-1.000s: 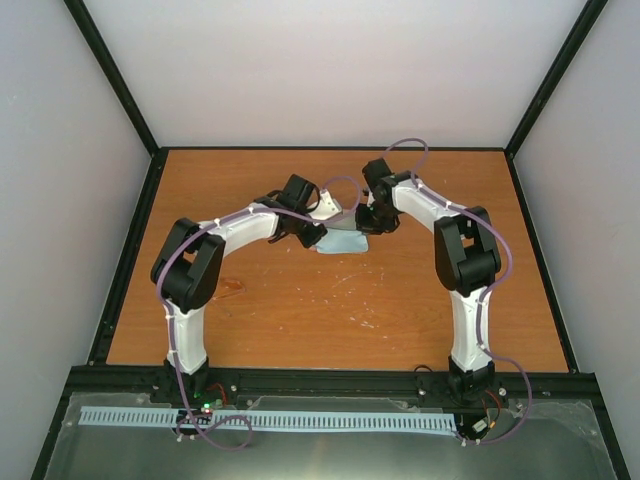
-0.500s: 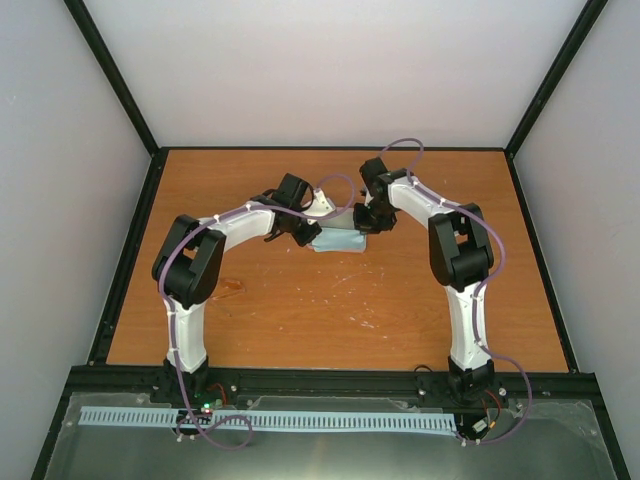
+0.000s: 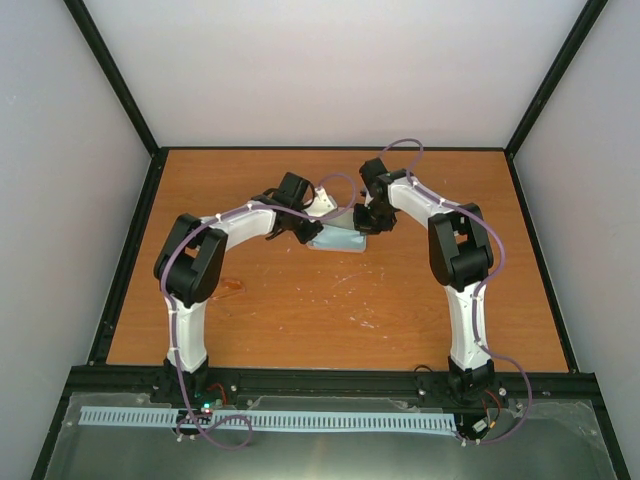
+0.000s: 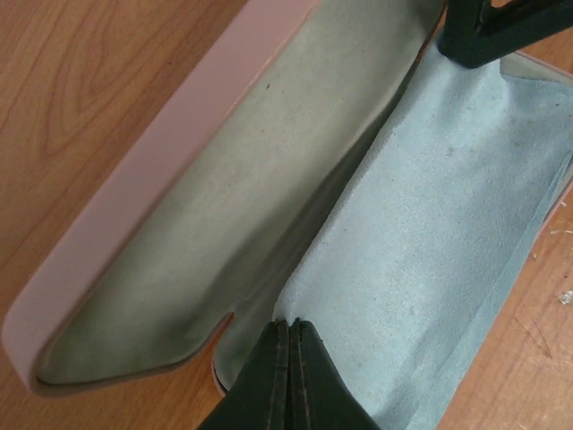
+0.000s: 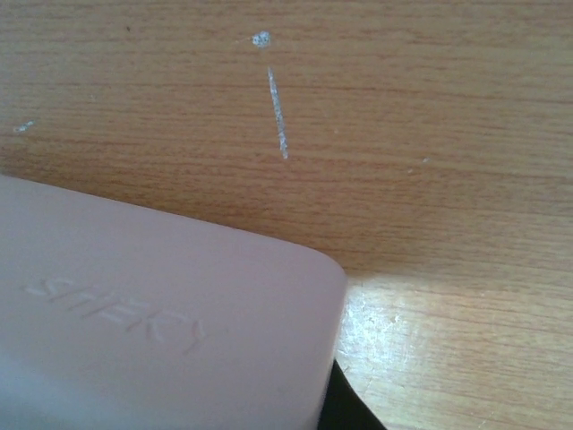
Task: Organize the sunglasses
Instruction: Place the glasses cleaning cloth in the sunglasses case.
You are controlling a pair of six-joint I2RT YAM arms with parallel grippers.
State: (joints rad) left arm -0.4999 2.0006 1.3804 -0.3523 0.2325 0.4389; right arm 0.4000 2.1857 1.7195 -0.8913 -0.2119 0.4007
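Note:
The pink case (image 4: pixel 152 170) lies open, its grey-green lining facing up; it also shows in the top view (image 3: pixel 322 204). The light blue cloth (image 4: pixel 448 224) is spread over the case's lower half (image 3: pixel 341 241). My left gripper (image 4: pixel 291 327) is shut, its tips pinching the cloth's near edge (image 3: pixel 308 232). My right gripper (image 3: pixel 363 221) holds the lid's far end; one finger (image 4: pixel 483 31) shows inside, and the lid's embossed outside (image 5: pixel 152 331) fills the lower left of the right wrist view. The sunglasses are hidden.
The wooden table (image 3: pixel 300 310) has black rails along its edges and white walls on three sides. Small white scratches (image 5: pixel 277 112) mark the wood beside the case. Both arms meet at the table's far middle.
My left gripper has moved a little farther back and right, drawing the cloth up over the case. The right gripper has shifted slightly left and stayed on the lid.

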